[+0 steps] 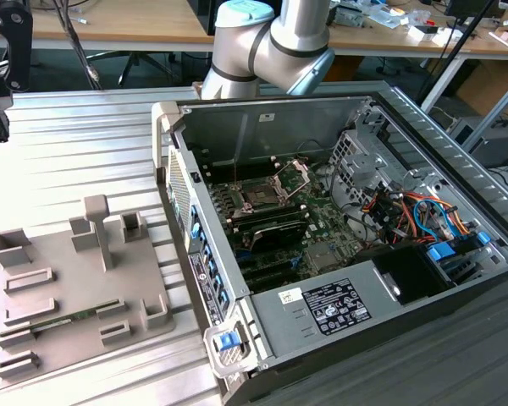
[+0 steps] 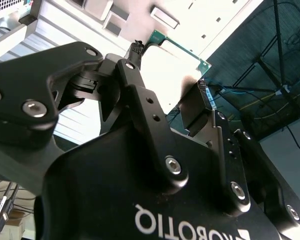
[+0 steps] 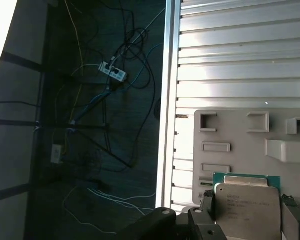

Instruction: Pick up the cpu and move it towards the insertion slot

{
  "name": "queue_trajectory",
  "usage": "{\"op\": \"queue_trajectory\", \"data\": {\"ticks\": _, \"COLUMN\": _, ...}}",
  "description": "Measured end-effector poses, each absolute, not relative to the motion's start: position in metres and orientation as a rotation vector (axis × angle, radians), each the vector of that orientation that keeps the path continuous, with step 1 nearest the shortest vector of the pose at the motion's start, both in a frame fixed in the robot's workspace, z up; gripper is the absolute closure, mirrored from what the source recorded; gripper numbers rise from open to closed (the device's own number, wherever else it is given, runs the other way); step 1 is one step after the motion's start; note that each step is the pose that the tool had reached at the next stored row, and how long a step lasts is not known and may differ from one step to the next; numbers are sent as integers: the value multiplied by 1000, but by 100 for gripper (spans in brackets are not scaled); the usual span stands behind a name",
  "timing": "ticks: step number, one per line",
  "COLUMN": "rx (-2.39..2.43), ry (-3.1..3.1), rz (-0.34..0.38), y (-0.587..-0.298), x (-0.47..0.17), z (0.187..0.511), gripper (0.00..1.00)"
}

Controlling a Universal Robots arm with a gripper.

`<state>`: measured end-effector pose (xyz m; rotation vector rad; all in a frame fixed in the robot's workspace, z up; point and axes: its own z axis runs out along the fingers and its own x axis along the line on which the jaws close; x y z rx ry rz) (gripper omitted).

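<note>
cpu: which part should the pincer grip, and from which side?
Take the cpu by two opposite thin edges, coming square-on to its flat metal top. It is a thin flat square, so probably only the rim offers a pinch. In the first wrist view the pincer flanks it just so.

The cpu [image 3: 247,212] is topped in matt silver metal; the table [image 1: 85,144], ribbed metal.

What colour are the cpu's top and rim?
The cpu: silver top, green rim; best in first wrist view.
</note>
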<state>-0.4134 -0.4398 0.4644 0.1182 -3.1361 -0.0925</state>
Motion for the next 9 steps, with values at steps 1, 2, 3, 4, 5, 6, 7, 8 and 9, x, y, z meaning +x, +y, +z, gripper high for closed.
{"op": "queue_trajectory", "data": {"ticks": 1, "rx": 118, "ry": -3136, "rz": -92, "y": -440, "x": -412, "z": 464, "gripper": 45}}
{"op": "queue_trajectory", "data": {"ticks": 2, "rx": 118, "ry": -3136, "rz": -92, "y": -440, "x": -411, "z": 464, "gripper": 45}}
{"op": "queue_trajectory", "data": {"ticks": 3, "rx": 118, "ry": -3136, "rz": -93, "y": -440, "x": -410, "z": 464, "gripper": 45}}
{"op": "queue_trajectory", "data": {"ticks": 4, "rx": 118, "ry": -3136, "rz": -92, "y": -440, "x": -410, "z": 464, "gripper": 45}}
{"op": "queue_trajectory", "data": {"ticks": 5, "rx": 118, "ry": -3136, "rz": -93, "y": -440, "x": -409, "z": 464, "gripper": 45}}
{"op": "queue_trajectory", "data": {"ticks": 6, "rx": 118, "ry": -3136, "rz": -93, "y": -440, "x": -409, "z": 464, "gripper": 45}}
{"op": "queue_trajectory", "data": {"ticks": 7, "rx": 118, "ry": -3136, "rz": -92, "y": -440, "x": -408, "z": 464, "gripper": 45}}
{"op": "queue_trajectory", "data": {"ticks": 8, "rx": 118, "ry": -3136, "rz": -93, "y": -440, "x": -407, "z": 464, "gripper": 45}}
{"op": "queue_trajectory", "data": {"ticks": 9, "rx": 118, "ry": -3136, "rz": -92, "y": -440, "x": -407, "z": 464, "gripper": 45}}
